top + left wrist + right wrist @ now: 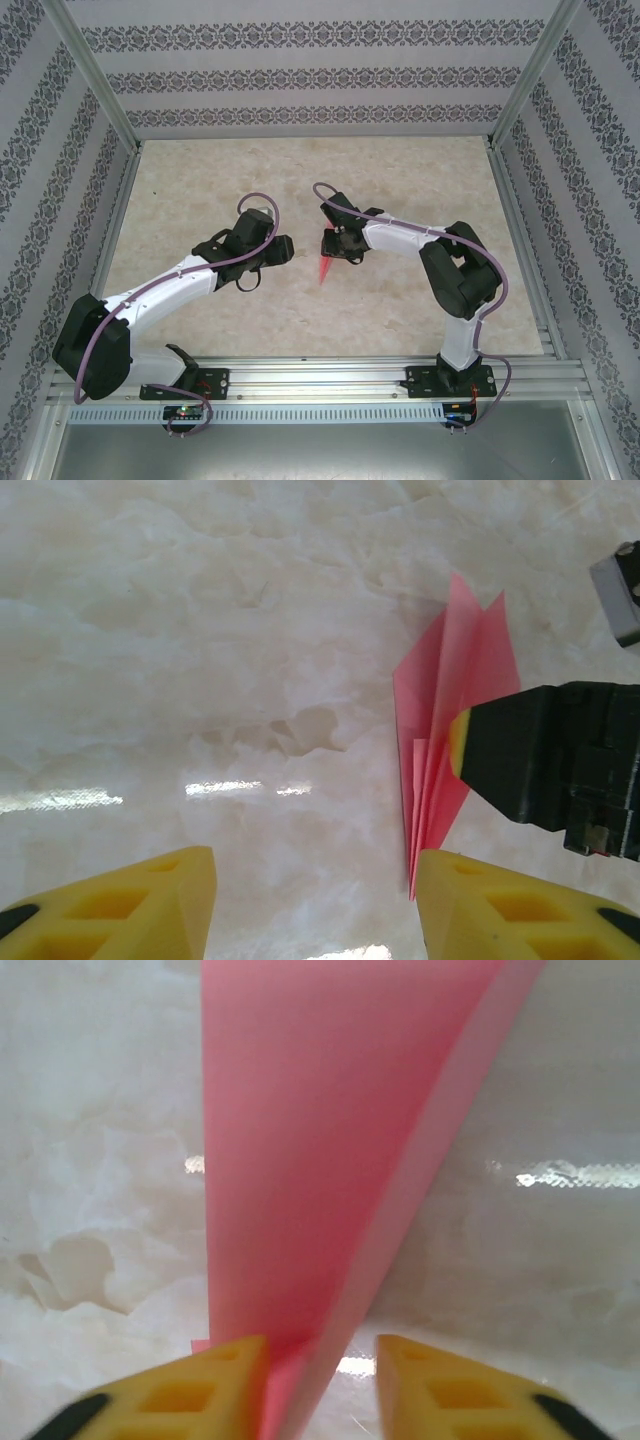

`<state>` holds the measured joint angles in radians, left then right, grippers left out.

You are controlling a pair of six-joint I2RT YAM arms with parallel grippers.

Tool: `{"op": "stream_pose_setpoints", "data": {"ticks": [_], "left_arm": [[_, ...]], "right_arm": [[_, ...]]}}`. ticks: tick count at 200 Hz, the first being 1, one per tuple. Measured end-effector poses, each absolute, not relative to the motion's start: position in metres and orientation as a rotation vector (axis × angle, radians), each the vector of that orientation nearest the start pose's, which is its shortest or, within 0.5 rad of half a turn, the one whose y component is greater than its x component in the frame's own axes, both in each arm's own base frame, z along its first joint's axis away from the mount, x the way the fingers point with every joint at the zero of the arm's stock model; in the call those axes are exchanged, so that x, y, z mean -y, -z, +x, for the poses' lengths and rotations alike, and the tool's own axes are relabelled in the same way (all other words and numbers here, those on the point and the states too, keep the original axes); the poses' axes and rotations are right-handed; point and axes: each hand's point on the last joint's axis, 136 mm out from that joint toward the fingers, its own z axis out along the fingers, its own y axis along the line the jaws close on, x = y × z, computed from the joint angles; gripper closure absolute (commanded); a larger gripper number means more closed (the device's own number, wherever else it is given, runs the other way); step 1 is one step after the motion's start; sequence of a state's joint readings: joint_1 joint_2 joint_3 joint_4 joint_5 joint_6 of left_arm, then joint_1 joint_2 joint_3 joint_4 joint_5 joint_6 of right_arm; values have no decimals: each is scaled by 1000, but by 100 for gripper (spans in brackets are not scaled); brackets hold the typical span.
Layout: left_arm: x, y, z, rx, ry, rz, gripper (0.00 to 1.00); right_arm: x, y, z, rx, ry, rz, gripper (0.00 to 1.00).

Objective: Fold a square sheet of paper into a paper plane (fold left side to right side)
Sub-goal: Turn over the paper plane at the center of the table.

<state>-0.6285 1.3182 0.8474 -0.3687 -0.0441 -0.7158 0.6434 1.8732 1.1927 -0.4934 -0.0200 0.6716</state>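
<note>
Broadly, start with the desk point(420, 190): pale, marbled, carrying one pink thing near its middle. Then take the two arms, bent inward from the near edge, tips almost meeting over that spot. Find the paper plane point(323, 270) there: a narrow dart with layers fanned a little, laid lengthwise away from the near edge, sharp point toward the arm bases. Place it directly at the right fingers point(333, 250), plainly the nearer pair: set close around its mid-length, paper against one finger, a sliver of desk showing beside the other, so cannot tell whether truly pinched or merely bracketed. Put the left fingers point(280, 250) just beside it on the left, spread wide, holding nothing, touching nothing. From the left wrist, note the dart off to the right of that open gap, running alongside the right-hand finger rather than between the pair. Probably calls for a small sideways shift to the right before any press along the lengthwise crease.
</note>
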Motion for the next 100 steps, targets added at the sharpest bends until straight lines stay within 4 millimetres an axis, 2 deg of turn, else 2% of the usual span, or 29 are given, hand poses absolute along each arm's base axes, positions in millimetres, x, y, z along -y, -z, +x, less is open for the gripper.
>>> {"op": "stream_pose_setpoints", "data": {"ticks": [27,62,74,93,100], "left_arm": [[206,-128,299,-2482,536,-135,42],[203,-126,298,-2492,515,-139,42],[202,-126,298,-2494,512,-140,41],[202,-125,298,-2494,508,-141,41],[202,-125,298,-2494,508,-141,41]], "right_arm": [[-246,-35,329,-2809,-403,48,94],[-228,-53,331,-2759,-499,67,94],[-218,-58,331,-2743,-525,80,99],[-204,-56,333,-2738,-582,99,100],[-198,-54,334,-2740,-602,106,97]]}}
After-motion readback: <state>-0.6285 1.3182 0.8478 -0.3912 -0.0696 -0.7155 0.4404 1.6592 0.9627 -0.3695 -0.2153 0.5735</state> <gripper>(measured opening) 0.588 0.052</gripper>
